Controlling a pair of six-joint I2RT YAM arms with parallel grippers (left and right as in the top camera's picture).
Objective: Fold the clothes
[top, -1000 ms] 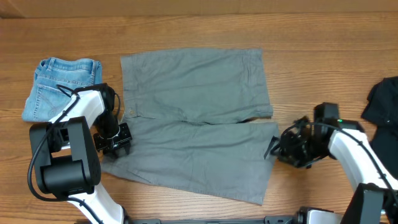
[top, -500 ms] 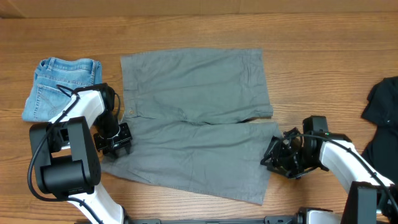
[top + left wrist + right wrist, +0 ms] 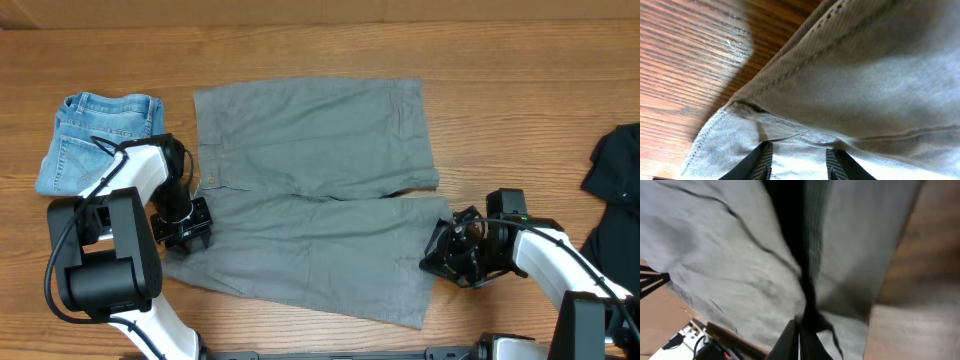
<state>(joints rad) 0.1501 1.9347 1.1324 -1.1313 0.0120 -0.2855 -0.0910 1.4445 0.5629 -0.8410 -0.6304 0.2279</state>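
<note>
Zero stiffness, light: grey shorts (image 3: 315, 170) | right end effector (image 3: 800, 330) clamped, 4 o'clock hem (image 3: 441, 215) | left end effector (image 3: 799, 150), 9 o'clock waistband (image 3: 204, 150), not gripping

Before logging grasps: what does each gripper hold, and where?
The left gripper holds nothing, open at the grey shorts' waistband edge; the right gripper holds the shorts at a leg hem.

No legible text, labels or numbers, possibly lost in blur
</note>
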